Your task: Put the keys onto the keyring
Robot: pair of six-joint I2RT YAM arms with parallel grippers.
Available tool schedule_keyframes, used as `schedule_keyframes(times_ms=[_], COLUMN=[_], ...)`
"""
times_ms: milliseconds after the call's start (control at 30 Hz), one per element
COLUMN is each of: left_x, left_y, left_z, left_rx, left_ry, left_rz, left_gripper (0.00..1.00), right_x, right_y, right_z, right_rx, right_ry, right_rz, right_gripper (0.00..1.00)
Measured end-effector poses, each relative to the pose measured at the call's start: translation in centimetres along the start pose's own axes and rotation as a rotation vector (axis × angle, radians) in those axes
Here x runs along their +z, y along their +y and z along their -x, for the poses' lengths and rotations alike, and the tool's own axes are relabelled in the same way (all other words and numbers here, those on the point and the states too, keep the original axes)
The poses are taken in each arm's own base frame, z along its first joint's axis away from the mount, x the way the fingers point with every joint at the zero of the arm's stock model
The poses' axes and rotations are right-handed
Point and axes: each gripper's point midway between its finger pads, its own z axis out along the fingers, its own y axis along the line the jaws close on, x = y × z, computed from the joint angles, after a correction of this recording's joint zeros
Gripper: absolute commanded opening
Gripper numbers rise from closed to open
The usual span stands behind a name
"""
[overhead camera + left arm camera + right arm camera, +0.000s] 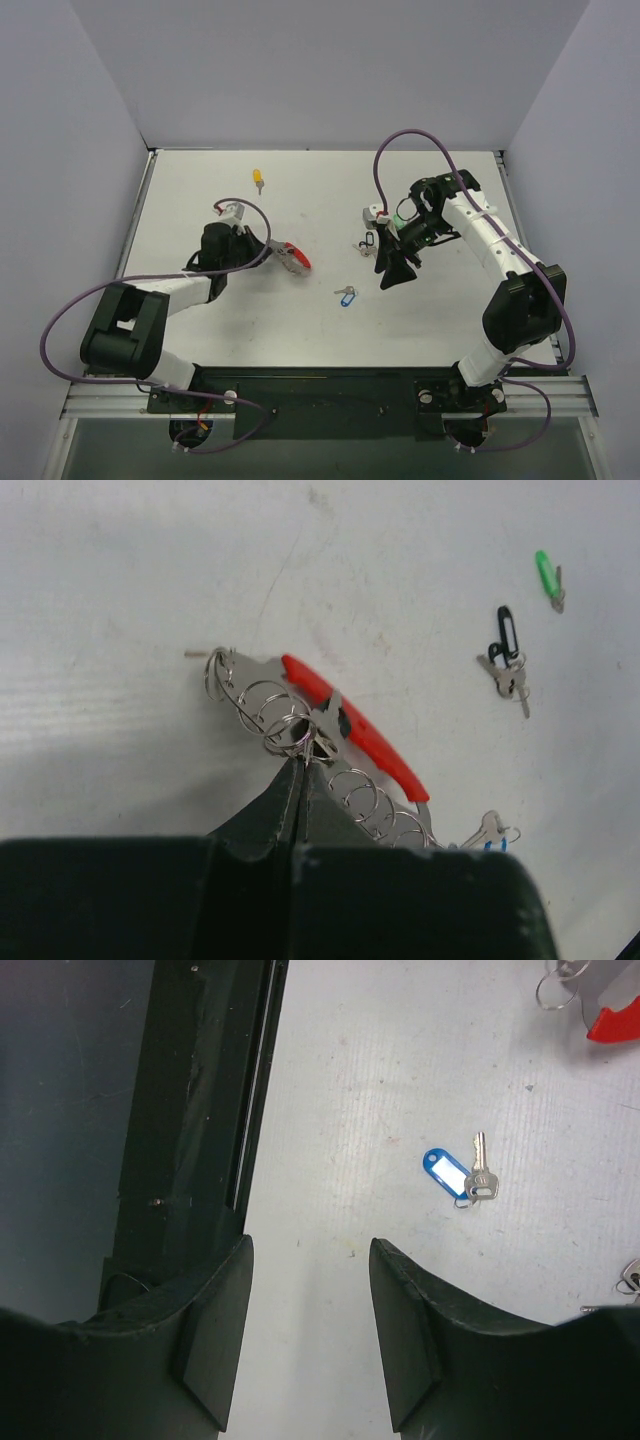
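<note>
The keyring [350, 730], a wire loop with a red arc and several silver rings, is held up over the white table left of centre [297, 258]. My left gripper [300, 758] is shut on one of its silver rings [283, 252]. A black-tagged key [507, 655] lies to its right [365, 243], with a green-tagged key [547, 576] beyond. A blue-tagged key [458, 1173] rests mid-table [346, 296]. The yellow-tagged key [258, 179] lies at the back. My right gripper [310, 1245] hangs open over bare table [396, 268], near the black key, holding nothing.
The dark base rail [195, 1110] runs along the table's near edge. Grey walls enclose the table on three sides. Purple cables [400, 140] loop off both arms. The keyring's red arc [612, 1020] shows at the top right of the right wrist view.
</note>
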Motion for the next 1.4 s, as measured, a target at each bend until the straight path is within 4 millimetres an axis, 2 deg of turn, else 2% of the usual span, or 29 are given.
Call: schedule_keyframes(times_ms=[100, 200, 400, 533, 633, 733, 900, 1100, 1200, 1267, 1400], left_x=[-0.9, -1.6, -2.1, -2.5, -3.4, -5.1, -8.7, -10.9, -11.6, -12.3, -14.3], left_y=[1.6, 2.7, 2.3, 2.1, 1.6, 0.6, -1.4, -2.0, -3.1, -4.6, -7.8], left_z=[-2.8, -4.1, -3.3, -2.7, -1.6, 0.6, 4.2, 4.6, 5.0, 6.0, 8.7], left_rx=[-0.029, -0.049, -0.046, -0.042, -0.035, -0.016, 0.011, 0.035, 0.051, 0.061, 0.089], left_ry=[0.051, 0.073, 0.043, 0.025, -0.012, -0.088, -0.230, -0.232, -0.200, -0.187, -0.216], left_rz=[0.037, 0.064, 0.059, 0.063, 0.071, 0.067, 0.051, 0.053, 0.033, -0.006, -0.098], left_gripper=[0.00, 0.00, 0.03, 0.18, 0.33, 0.48, 0.57, 0.71, 0.76, 0.78, 0.83], right_x=[0.0, 0.0, 0.0, 0.0, 0.0, 0.0, 0.0, -0.5, -1.5, -2.7, -5.5], right_y=[0.0, 0.0, 0.0, 0.0, 0.0, 0.0, 0.0, -0.3, -0.4, -0.2, -0.5], right_z=[0.0, 0.0, 0.0, 0.0, 0.0, 0.0, -0.1, -0.5, -1.0, -1.5, -3.9], right_rx=[0.001, 0.000, 0.001, 0.001, 0.001, 0.001, 0.002, 0.020, 0.074, 0.167, 0.352], right_ry=[0.000, 0.000, 0.000, 0.000, 0.000, 0.000, 0.004, 0.011, 0.014, 0.011, 0.008], right_rz=[0.000, 0.000, 0.001, 0.001, 0.001, 0.000, 0.000, -0.020, -0.059, -0.120, -0.381], right_gripper=[0.46, 0.46, 0.46, 0.45, 0.46, 0.46, 0.46, 0.45, 0.45, 0.46, 0.51])
